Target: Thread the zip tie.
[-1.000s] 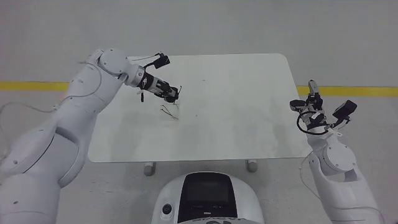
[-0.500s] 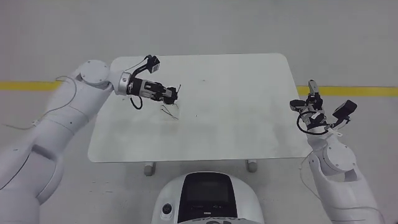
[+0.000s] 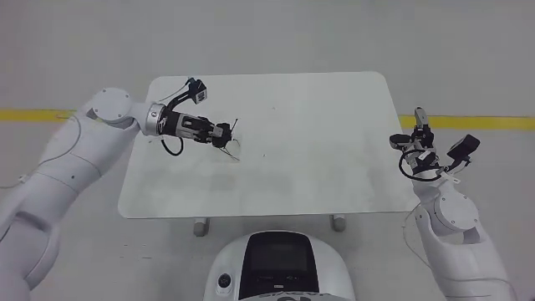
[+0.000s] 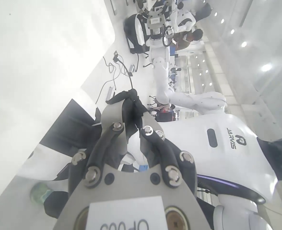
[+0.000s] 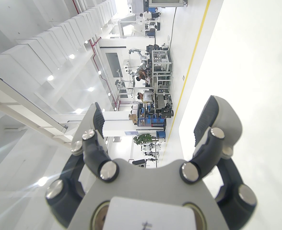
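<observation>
black zip tie (image 4: 131, 83) forward from claw (image 4: 129, 101)

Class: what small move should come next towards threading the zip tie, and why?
Probably bring the right gripper in over the table toward the left gripper. The left one is shut on the zip tie, whose free end sticks out unheld, while the right one hangs open and empty beyond the table's edge.

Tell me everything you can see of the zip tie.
The zip tie is a thin, dark, plastic-looking strip. One end is pinched between the shut fingertips of the left end effector; the free length bows away from them in a curve. It is held over the left part of the white table. Its head, and whether it touches the tabletop, are too small to tell.
</observation>
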Motion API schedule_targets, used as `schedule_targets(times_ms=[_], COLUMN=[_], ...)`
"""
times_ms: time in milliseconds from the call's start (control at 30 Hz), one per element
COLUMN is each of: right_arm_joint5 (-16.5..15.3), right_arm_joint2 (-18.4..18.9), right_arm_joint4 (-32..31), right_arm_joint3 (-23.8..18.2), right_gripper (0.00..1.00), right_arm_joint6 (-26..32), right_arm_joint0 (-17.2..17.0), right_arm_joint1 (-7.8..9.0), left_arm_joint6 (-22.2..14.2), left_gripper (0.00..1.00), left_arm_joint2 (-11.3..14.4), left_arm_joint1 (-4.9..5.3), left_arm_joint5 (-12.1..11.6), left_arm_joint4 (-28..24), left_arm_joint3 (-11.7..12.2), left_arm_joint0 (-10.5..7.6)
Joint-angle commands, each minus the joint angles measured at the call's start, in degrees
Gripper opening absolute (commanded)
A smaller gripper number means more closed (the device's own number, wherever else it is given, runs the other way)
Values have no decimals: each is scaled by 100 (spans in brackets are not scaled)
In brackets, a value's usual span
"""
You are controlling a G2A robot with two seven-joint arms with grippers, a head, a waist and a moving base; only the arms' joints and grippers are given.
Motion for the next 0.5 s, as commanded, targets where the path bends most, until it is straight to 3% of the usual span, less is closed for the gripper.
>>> schedule_targets(times_ms=[0, 133, 233, 467], right_arm_joint5=[0, 0, 0, 142], right_arm_joint2=[0, 0, 0, -259], right_arm_joint4=[0, 0, 0, 508], right_arm_joint3=[0, 0, 0, -389], right_gripper=[100, 100, 100, 100], right_arm_joint6=[0, 0, 0, 110], right_arm_joint0=[0, 0, 0, 186], right_arm_joint1=[0, 0, 0, -67], left_arm_joint6=[0, 229, 0, 0], left_gripper=[0, 0, 0, 0], left_arm_joint2=[0, 18, -36, -35], left_arm_joint1=[0, -2, -13, 31], left_arm_joint5=[0, 71, 0, 0], left_arm_joint4=[0, 235, 57, -113], left_arm_joint3=[0, 44, 198, 56], left_arm_joint0=[0, 71, 124, 252])
